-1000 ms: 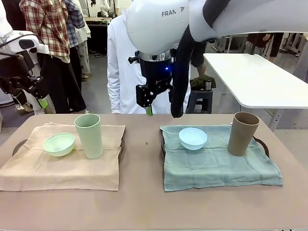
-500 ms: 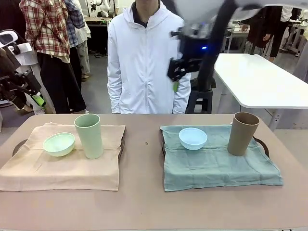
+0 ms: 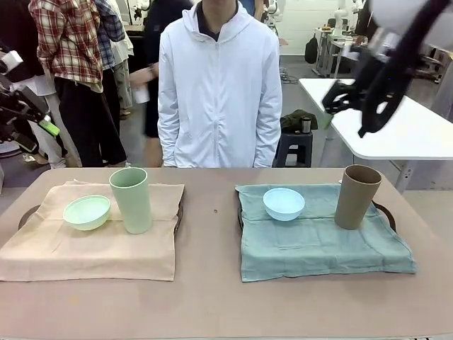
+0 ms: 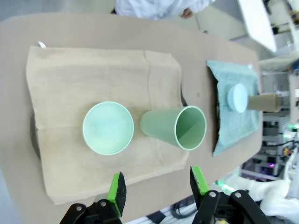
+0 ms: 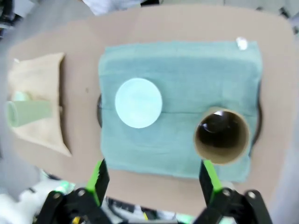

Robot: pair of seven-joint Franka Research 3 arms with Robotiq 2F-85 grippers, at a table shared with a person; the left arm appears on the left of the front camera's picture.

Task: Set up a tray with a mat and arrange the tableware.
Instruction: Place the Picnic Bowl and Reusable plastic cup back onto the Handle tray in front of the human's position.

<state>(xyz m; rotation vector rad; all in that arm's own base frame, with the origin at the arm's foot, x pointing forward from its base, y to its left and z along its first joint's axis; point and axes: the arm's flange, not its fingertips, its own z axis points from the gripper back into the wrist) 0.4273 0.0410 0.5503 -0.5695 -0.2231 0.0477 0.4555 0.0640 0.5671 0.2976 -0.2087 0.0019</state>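
Observation:
The pale green bowl (image 3: 87,211) and pale green cup (image 3: 131,199) stand on a beige mat (image 3: 106,248) over the left tray (image 3: 25,214). On the teal mat (image 3: 318,244) over the right tray (image 3: 386,212) stand the light blue bowl (image 3: 284,203) and brown cup (image 3: 357,196). My left gripper (image 3: 44,126) hangs at the far left edge, well above the table; its wrist view has the open fingers (image 4: 117,186) above the green bowl (image 4: 108,128) and cup (image 4: 180,128). High at the right is my right gripper (image 3: 348,113), blurred, open over the blue bowl (image 5: 138,102) and brown cup (image 5: 222,135).
A person in a white hooded jacket (image 3: 218,85) stands at the table's far edge, between the two trays. More people stand behind at the left. A white table (image 3: 396,120) is off to the back right. A bare strip of tabletop (image 3: 209,234) runs between the mats.
My right arm has swung from the middle of the picture up and away to the right. The left gripper rose a little and turned at the left edge. The tableware has not moved.

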